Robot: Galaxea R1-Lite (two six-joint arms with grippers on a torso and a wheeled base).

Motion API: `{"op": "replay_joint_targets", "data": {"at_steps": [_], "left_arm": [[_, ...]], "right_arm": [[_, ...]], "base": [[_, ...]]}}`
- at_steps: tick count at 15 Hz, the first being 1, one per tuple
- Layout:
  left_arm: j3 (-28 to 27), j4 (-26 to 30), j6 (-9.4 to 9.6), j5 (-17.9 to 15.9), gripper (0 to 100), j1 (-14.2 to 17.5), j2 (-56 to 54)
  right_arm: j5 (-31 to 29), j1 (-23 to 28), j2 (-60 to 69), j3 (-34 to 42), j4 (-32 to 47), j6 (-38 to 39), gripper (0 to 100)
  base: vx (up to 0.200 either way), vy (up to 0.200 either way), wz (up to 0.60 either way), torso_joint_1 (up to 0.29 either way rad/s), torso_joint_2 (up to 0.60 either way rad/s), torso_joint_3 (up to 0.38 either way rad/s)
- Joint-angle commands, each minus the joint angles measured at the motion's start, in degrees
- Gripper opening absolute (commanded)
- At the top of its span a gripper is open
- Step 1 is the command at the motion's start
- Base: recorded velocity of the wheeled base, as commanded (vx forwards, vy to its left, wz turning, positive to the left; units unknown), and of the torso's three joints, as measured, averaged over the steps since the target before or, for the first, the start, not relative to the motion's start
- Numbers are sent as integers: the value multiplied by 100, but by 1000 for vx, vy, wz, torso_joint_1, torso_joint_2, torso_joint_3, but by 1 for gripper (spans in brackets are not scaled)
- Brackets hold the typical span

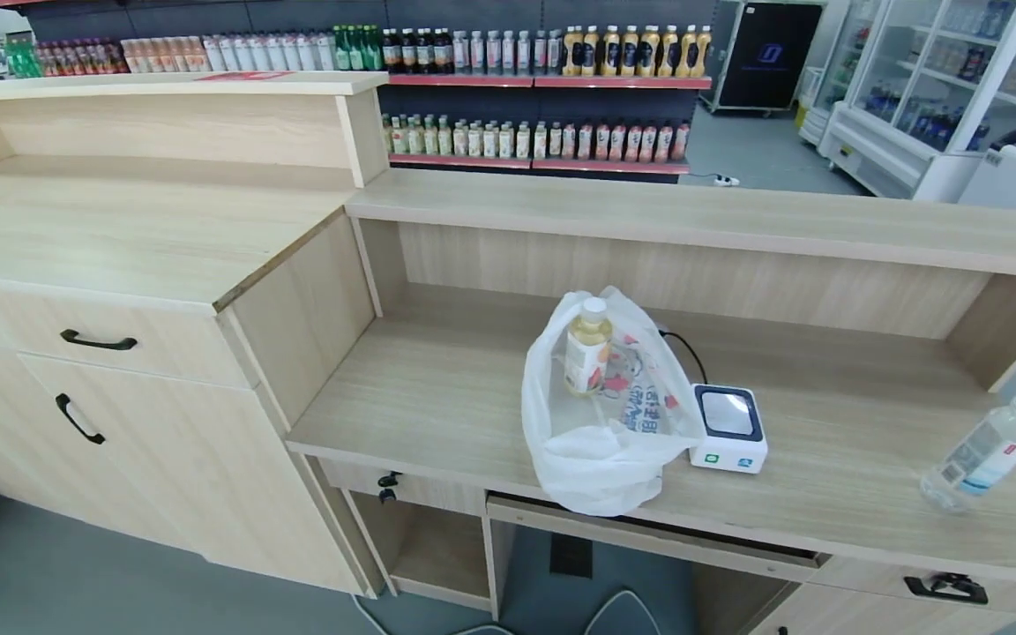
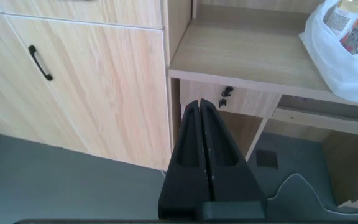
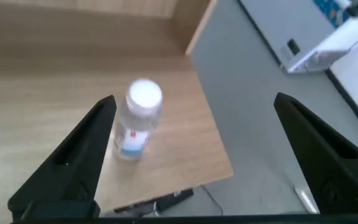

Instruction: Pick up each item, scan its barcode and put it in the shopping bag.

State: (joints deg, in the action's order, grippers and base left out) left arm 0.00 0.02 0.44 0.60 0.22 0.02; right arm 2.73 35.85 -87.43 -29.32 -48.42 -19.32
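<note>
A white plastic shopping bag (image 1: 601, 437) stands open on the wooden counter (image 1: 437, 397), with a yellow drink bottle (image 1: 587, 347) upright inside it. Just right of the bag sits a small white barcode scanner (image 1: 728, 426). A clear water bottle (image 1: 989, 451) with a white cap stands near the counter's right end. My right gripper (image 3: 194, 124) is open and in front of that water bottle (image 3: 135, 121), apart from it. My left gripper (image 2: 201, 109) is shut with nothing in it, low in front of the counter edge, left of the shopping bag (image 2: 347, 53).
A raised shelf (image 1: 693, 216) runs along the back of the counter. A taller cabinet (image 1: 120, 265) with black handles stands to the left. A black cable (image 1: 689, 348) leads from the scanner. Store shelves of bottles (image 1: 543, 88) and fridges (image 1: 931, 79) stand behind.
</note>
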Motion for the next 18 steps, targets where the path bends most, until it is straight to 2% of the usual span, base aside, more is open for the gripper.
{"op": "replay_joint_targets", "data": {"at_steps": [1, 4, 6, 7, 10, 12, 14, 16, 17, 18], "left_arm": [[0, -2, 0, 2, 0, 4, -2], [0, -2, 0, 2, 0, 4, -2], [0, -2, 0, 2, 0, 4, -2], [0, -2, 0, 2, 0, 4, -2], [0, -2, 0, 2, 0, 4, -2], [0, -2, 0, 2, 0, 4, -2], [0, -2, 0, 2, 0, -4, -2], [0, -2, 0, 2, 0, 4, -2], [0, -2, 0, 2, 0, 4, -2], [0, -2, 0, 2, 0, 4, -2]], "right_arm": [[17, 607, -547, 40, 412, -37, 100], [325, 1073, -934, 67, 395, -344, 100], [1283, 1609, -1083, 119, 307, -933, 100], [1564, 1785, -1066, 119, 333, -1126, 100], [1748, 2136, -1039, 128, 307, -1214, 100], [1863, 2144, -1074, 128, 289, -1205, 100], [2241, 2144, -1259, 102, 219, -1179, 100], [2531, 2144, -1523, 102, -53, -1170, 100], [2926, 2144, -1900, 58, -414, -1170, 100], [3032, 2144, -2050, 14, -677, -1170, 100]], "base": [[0, 0, 0, 0, 0, 0], [0, 0, 0, 102, -167, -102], [0, 0, 0, 0, 0, 0], [0, 0, 0, 0, 0, 0], [0, 0, 0, 0, 0, 0], [0, 0, 0, 0, 0, 0], [0, 0, 0, 0, 0, 0], [0, 0, 0, 0, 0, 0], [0, 0, 0, 0, 0, 0], [0, 0, 0, 0, 0, 0]]}}
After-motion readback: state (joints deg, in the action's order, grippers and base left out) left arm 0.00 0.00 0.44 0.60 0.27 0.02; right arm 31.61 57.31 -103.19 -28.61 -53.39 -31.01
